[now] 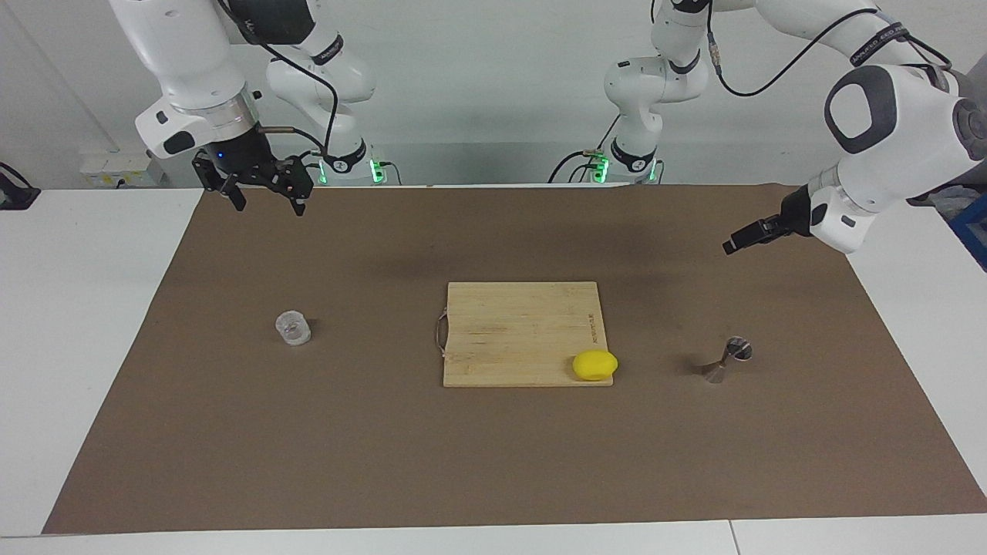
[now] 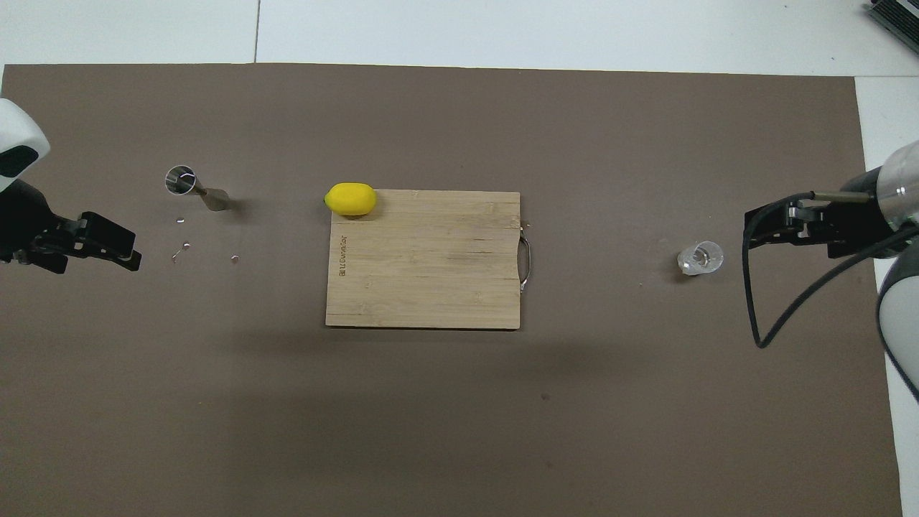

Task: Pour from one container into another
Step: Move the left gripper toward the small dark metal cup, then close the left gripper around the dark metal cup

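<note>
Right now I see both arms raised above the brown mat (image 1: 231,462) on the bench, neither holding anything. My right end effector (image 1: 266,200) hangs with its fingers spread apart over the mat, at the right arm's end of the bench. The left end effector (image 1: 742,239) is over the mat at the left arm's end; I read it as open and empty.

The glass tumbler (image 1: 293,328) stands upright on the mat toward the right arm's end, well apart from the cutting board (image 1: 509,324) in the middle. A lemon (image 1: 594,364) rests on the board's corner farthest from the robots, toward the left arm's end. The jigger (image 1: 729,358) stands on the mat near that lemon, with a few small shiny specks (image 2: 183,248) on the mat just beside it.
</note>
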